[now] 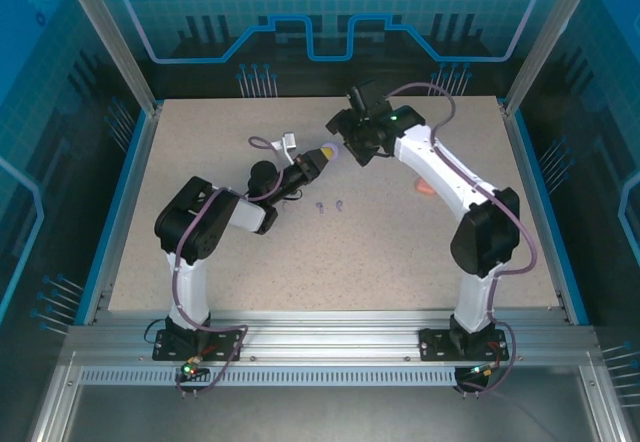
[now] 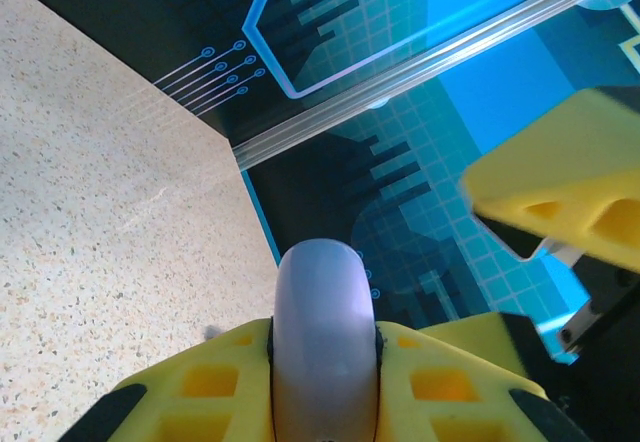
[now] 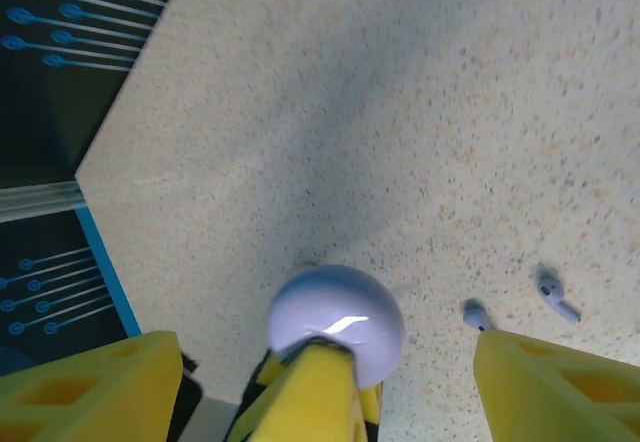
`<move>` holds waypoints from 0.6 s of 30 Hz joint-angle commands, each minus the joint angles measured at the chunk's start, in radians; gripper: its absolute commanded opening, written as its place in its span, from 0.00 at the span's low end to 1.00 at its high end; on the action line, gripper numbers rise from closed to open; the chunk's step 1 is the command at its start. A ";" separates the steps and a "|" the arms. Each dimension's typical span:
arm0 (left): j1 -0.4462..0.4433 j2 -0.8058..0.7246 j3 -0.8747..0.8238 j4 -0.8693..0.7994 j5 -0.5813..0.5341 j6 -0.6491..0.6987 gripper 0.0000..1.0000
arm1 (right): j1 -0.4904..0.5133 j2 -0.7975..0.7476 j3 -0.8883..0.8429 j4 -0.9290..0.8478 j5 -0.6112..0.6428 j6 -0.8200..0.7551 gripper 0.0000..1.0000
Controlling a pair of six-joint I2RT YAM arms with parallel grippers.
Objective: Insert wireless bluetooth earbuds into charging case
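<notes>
My left gripper pinched the pale purple case tight between its yellow fingers, over the far part of the table. My right gripper was right by the case. Its jaws were spread wide, one on each side of the case, and did not touch it. The two purple earbuds lay side by side on the table near the middle, a bit nearer than the case.

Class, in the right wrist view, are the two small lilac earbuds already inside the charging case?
No, one earbud and the other earbud lie loose on the table, apart from the lilac case.
</notes>
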 commanded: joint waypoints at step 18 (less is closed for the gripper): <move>0.005 -0.400 0.134 -0.802 0.076 0.553 0.00 | -0.096 -0.290 -0.292 0.059 0.034 -0.315 0.79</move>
